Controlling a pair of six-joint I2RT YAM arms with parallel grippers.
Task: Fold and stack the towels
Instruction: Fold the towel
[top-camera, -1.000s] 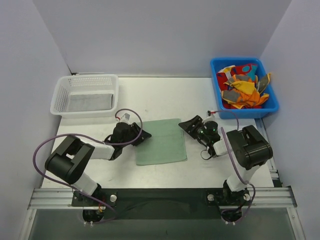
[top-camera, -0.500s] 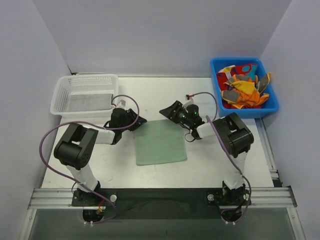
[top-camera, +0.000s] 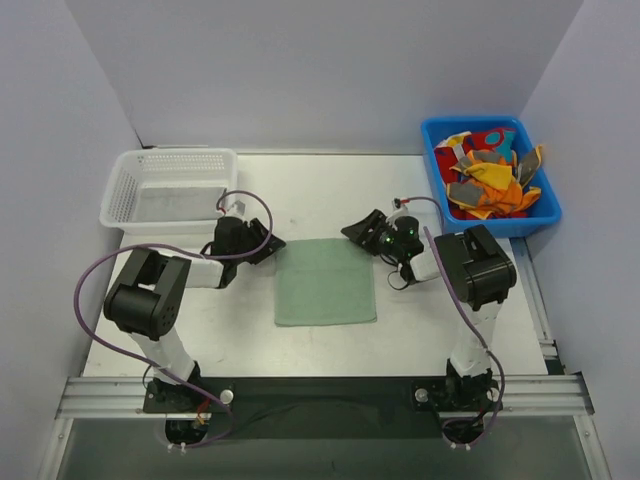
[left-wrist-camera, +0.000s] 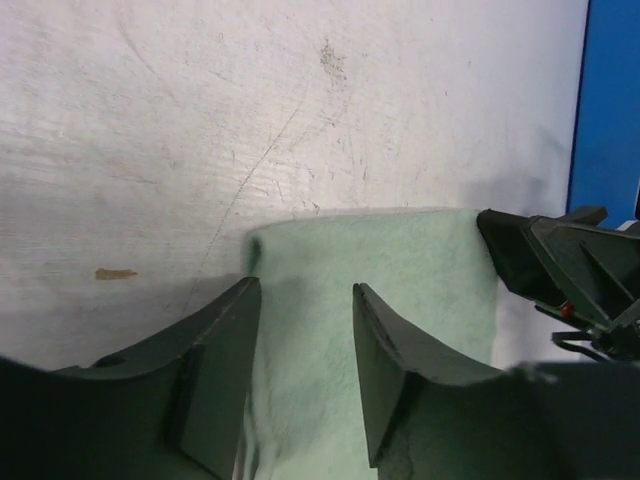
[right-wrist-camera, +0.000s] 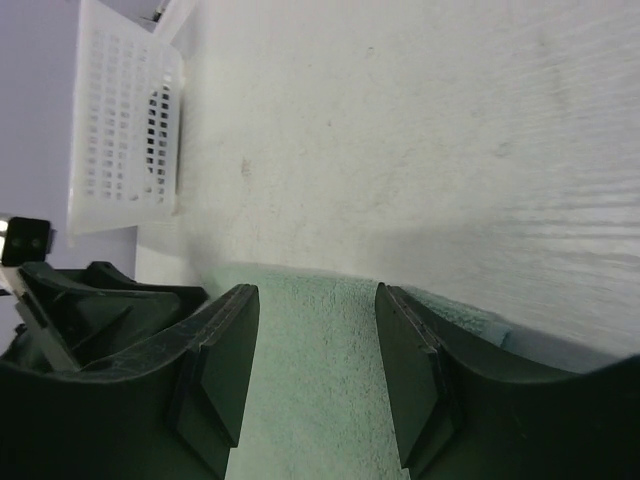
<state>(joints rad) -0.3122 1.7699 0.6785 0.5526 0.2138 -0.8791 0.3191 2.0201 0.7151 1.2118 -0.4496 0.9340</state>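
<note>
Green towel (top-camera: 325, 285) lies flat on the worktop (top-camera: 310, 195), between the two arms.

Left fingers (left-wrist-camera: 215, 365) are spread and straddle its far-left corner. Right fingers (right-wrist-camera: 415, 385) are spread the same way over the far-right corner. As far as I can see, neither pair is pinching cloth.

Handling, my estimate: light, limp terry with no stiffness, so it will drape and drag. A thin edge lying flat on a smooth surface is hard to get under. I would take the two far corners, one per arm, press down before closing, and lift both together.

Only the top camera shows the whole rectangle, the grey towel (top-camera: 180, 203) in the white basket (top-camera: 118, 195), and the loose towels (top-camera: 490, 180) in the blue bin (top-camera: 505, 226). Only the wrist cameras show the gap between each pair of fingers, and what looks like a slightly lifted lip of cloth at the right corner.
</note>
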